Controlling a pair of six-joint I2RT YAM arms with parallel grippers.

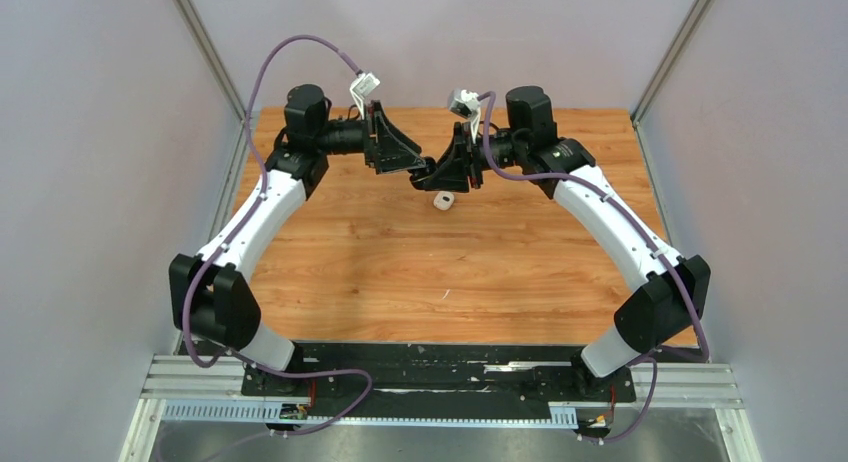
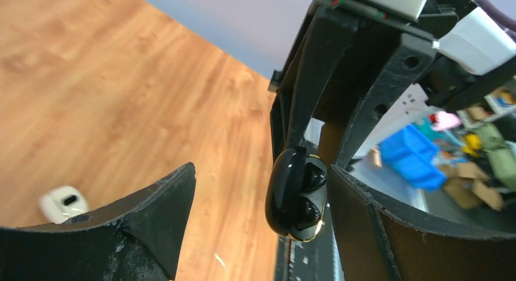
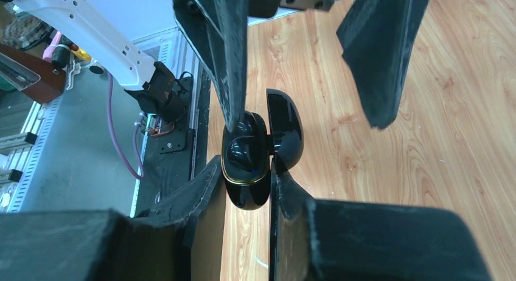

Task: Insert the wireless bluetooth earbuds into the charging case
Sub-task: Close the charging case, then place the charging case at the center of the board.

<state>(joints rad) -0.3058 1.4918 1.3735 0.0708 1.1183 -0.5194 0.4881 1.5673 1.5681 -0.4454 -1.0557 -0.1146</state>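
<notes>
A glossy black charging case hangs in the air above the table with its lid swung open. Two black earbuds sit in its wells. My right gripper is shut on the case body, pinching it from both sides. My left gripper is open and straddles the case, one finger close beside it and the other finger well apart. In the top view both grippers meet at the back middle of the table.
A small white case lies on the wooden table just below the grippers, also seen in the left wrist view. A pale sliver lies nearer the front. Grey walls close in both sides.
</notes>
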